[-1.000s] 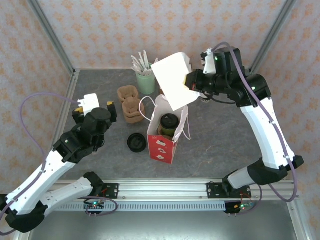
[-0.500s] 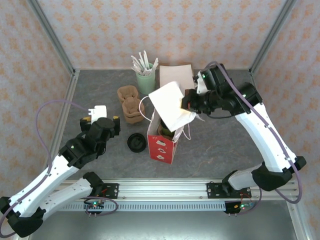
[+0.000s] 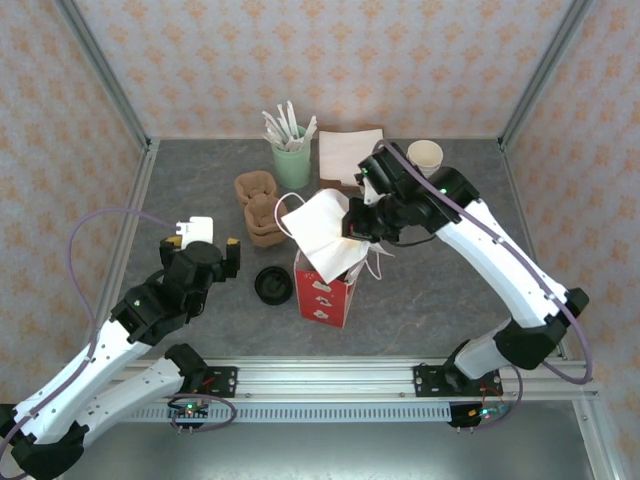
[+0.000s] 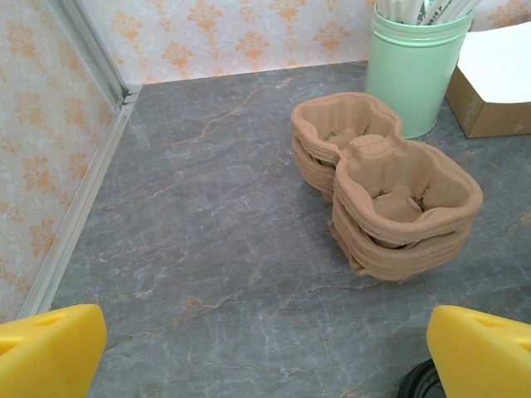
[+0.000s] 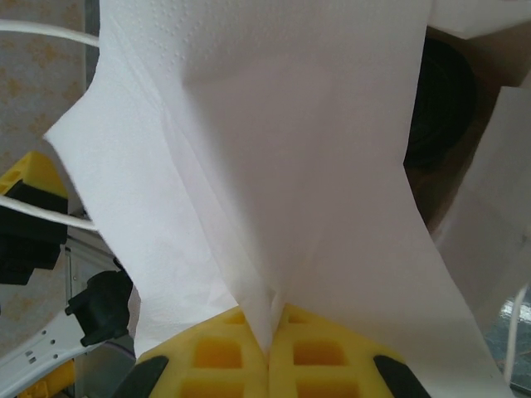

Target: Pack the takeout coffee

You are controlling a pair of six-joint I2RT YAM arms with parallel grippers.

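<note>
**1. End effector state.** My right end effector (image 3: 352,228) is clamped on the edge of a white paper napkin (image 3: 318,238). The right wrist view shows its yellow fingers (image 5: 192,352) pressed together with the sheet pinched between them. My left end effector (image 3: 203,243) stands wide apart and holds nothing.

**2. Location of the load.** The takeout coffee (image 5: 444,99) sits inside the red-and-white paper bag (image 3: 322,292), which stands upright near the middle of the tabletop (image 3: 450,290). From above, the napkin covers the bag mouth. In the right wrist view the cup's dark round lid shows past the sheet's right edge, down in the bag.

**3. Governing relation.**
- The bag mouth lies below my right end effector, slightly to its near left.
- The napkin hangs from the grip toward that opening. I cannot tell whether its low corner is already inside.
- The bag's long axis is vertical, so I judge the coming move to be a short descent, then release.
- My right arm is the nearer. My left is well apart on the left, beyond the flat black lid (image 3: 272,285).

**4. Surface and room.** The tabletop is flat, grey and stone-patterned.
- The white cord handle (image 3: 377,262) hangs just beside the grip and could snag.
- The pulp cup carriers (image 3: 262,212), stirrer holder (image 3: 292,165) and napkin box (image 3: 350,155) stand farther back.
</note>
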